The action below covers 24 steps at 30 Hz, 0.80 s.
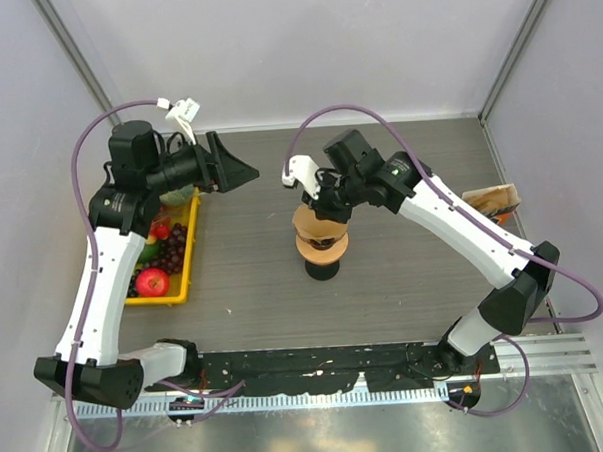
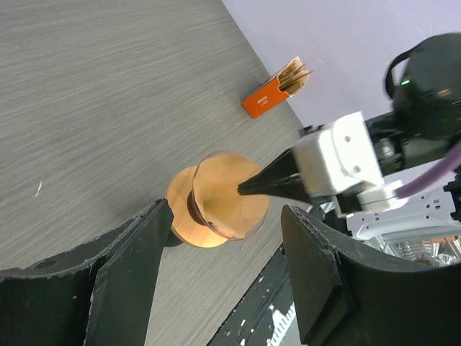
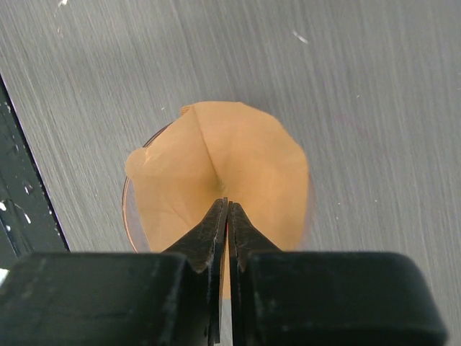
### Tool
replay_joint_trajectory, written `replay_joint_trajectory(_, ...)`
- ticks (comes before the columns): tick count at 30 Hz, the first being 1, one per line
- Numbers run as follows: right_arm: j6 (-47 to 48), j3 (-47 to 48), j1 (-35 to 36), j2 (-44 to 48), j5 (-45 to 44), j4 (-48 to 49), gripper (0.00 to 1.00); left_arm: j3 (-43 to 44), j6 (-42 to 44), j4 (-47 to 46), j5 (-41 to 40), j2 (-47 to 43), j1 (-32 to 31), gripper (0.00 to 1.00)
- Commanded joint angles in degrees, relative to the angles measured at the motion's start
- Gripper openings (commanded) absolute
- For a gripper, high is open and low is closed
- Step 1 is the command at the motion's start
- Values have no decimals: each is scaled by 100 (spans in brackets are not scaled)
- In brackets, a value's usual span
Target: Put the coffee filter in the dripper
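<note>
The orange dripper [image 1: 320, 247] stands mid-table on a dark cup [image 1: 321, 270]. The tan coffee filter [image 3: 245, 158] lies opened as a cone inside it, with one crease running up from its centre, and the dripper's rim [image 3: 127, 209] shows just outside the paper. My right gripper [image 3: 227, 203] is shut, its tips pointing down into the filter's middle; the paper looks undisturbed by them. From the left wrist view its black tip [image 2: 248, 189] reaches over the dripper [image 2: 189, 220]. My left gripper [image 1: 244, 173] hangs open and empty, up and left of the dripper.
A yellow tray [image 1: 188, 261] of fruit sits at the left under the left arm. An orange box of spare filters [image 1: 496, 202] lies at the right table edge, also seen in the left wrist view as the box [image 2: 270, 94].
</note>
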<state>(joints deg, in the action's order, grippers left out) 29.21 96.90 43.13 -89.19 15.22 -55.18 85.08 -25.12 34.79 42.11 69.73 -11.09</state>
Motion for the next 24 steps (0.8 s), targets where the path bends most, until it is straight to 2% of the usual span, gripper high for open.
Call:
replay_joint_trajectory(1,313,-382,99,50,-90,349,8,35,-28,-306,-10,-285,72,70)
replay_joint_trajectory(13,454,-1147,195,-125,-151,1079,7,27,60,-95,-80,-417,142,72)
replay_joint_trajectory(24,585,-1218,195,-353,104,957,7,-132,139,37,-97,-593,160,72)
